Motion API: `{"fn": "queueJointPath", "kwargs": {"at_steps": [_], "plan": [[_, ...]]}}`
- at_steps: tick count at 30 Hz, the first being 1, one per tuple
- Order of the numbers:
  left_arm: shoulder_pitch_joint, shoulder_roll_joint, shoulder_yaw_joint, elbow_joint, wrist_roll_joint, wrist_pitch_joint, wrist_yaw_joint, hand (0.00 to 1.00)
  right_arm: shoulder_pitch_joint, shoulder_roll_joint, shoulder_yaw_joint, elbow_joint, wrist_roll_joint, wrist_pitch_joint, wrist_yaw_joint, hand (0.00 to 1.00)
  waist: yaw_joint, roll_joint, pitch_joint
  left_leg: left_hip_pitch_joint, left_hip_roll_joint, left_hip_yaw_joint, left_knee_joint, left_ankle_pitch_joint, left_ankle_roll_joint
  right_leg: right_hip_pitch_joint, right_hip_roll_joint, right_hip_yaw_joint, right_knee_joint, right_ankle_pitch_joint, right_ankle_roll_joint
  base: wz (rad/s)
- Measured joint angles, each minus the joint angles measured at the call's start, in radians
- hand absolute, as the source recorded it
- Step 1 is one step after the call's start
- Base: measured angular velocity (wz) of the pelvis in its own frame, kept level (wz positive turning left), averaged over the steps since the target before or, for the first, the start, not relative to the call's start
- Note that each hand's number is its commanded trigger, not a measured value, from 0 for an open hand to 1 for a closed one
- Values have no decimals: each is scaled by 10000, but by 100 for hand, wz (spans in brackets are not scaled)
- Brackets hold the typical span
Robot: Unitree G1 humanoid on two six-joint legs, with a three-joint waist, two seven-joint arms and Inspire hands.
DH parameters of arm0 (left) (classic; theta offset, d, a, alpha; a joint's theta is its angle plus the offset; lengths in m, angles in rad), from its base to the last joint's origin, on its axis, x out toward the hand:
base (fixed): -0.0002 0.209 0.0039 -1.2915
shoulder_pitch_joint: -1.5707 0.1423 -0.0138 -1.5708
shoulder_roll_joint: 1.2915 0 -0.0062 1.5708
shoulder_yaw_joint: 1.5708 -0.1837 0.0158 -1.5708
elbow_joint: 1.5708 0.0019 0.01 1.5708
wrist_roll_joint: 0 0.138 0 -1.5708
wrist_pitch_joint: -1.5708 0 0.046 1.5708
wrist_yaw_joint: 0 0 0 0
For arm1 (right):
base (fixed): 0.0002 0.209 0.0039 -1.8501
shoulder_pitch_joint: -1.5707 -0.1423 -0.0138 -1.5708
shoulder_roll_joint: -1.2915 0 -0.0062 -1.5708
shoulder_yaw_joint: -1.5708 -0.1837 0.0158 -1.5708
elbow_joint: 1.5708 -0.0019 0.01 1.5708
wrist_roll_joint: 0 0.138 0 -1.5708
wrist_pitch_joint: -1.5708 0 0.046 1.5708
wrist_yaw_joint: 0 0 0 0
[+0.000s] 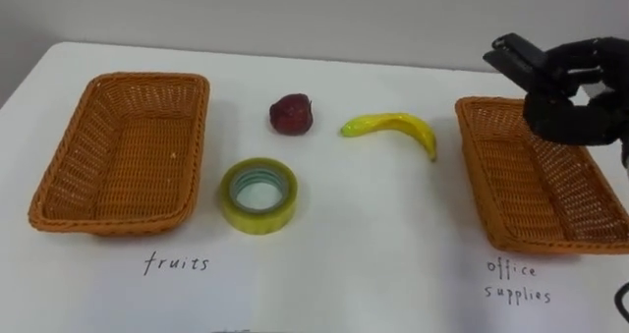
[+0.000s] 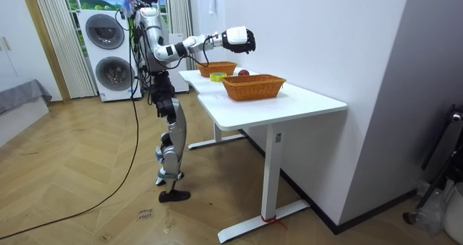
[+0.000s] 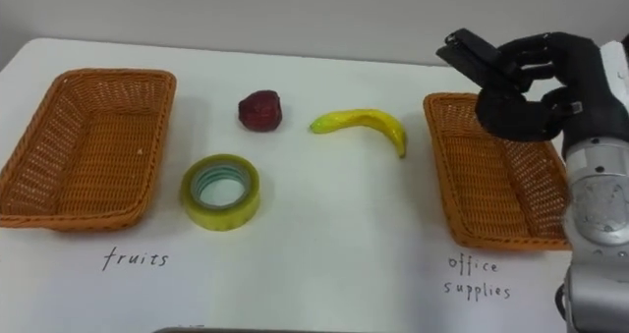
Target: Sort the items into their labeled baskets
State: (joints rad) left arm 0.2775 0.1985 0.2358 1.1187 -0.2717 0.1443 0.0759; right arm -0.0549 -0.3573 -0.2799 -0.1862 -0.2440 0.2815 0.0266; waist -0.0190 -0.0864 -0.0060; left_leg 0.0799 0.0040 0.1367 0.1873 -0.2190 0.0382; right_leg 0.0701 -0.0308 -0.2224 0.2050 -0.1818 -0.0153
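Drop-off step: my right robot hand hangs over the office-supplies basket, fingers curled round a flat black item. Next I should lower and let go inside. Tape roll, banana and red fruit wait on the desk.

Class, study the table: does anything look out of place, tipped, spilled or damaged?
Nothing is spilled, tipped or damaged. The tape roll, red fruit and banana simply lie unsorted on the table between the fruits basket and the office-supplies basket, by which the raised right hand holds a dark object.
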Motion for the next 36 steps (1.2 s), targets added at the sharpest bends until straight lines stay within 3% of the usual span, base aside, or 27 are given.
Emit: {"fn": "queueJointPath", "kwargs": {"at_steps": [7,10,20,24,30,32,33,34,36], "plan": [[48,6,-8,-5,22,9,-21,0,89,-12,-183,522,-53,-6,-293,100,-110,-168,29,-17,-5,3,-6,-1,1,-17,0,21,-15,0,0,0],[81,3,-15,-5,20,97,-26,0,423,-12,-201,627,-57,37,-295,100,-108,-230,1,-27,-8,9,11,-1,1,-19,-1,31,-9,0,1,0],[83,23,-9,-5,28,146,-26,0,791,-13,-196,951,-66,44,-225,100,-74,-190,1,17,1,31,4,-1,1,-55,7,52,1,0,0,0],[86,15,146,-14,502,186,-49,0,814,-13,-197,952,-362,43,-137,100,-52,-154,11,18,-1,43,8,-1,1,-29,4,64,0,0,0,0],[89,17,189,-15,503,187,-48,0,814,-13,-197,951,-459,41,-9,100,-46,-39,-30,29,-3,44,5,-1,1,-21,1,65,1,0,0,0],[87,17,200,-16,504,187,-48,0,814,-13,-197,951,-459,41,0,33,-46,-4,-38,30,-3,44,3,0,1,-21,2,65,0,0,0,0],[88,17,211,-16,504,187,-48,0,814,-13,-197,951,-459,41,0,7,-45,-2,-37,30,-3,43,3,0,1,-21,2,65,0,0,0,0],[89,17,241,-16,501,187,-48,0,814,-13,-197,951,-459,41,0,0,-47,-3,-35,32,-3,43,3,-1,1,-21,3,64,0,0,0,0],[89,17,253,-16,495,187,-47,0,814,-13,-197,951,-459,41,1,0,-46,-13,-31,32,-3,42,3,-1,1,-19,2,60,0,0,0,0]]}}
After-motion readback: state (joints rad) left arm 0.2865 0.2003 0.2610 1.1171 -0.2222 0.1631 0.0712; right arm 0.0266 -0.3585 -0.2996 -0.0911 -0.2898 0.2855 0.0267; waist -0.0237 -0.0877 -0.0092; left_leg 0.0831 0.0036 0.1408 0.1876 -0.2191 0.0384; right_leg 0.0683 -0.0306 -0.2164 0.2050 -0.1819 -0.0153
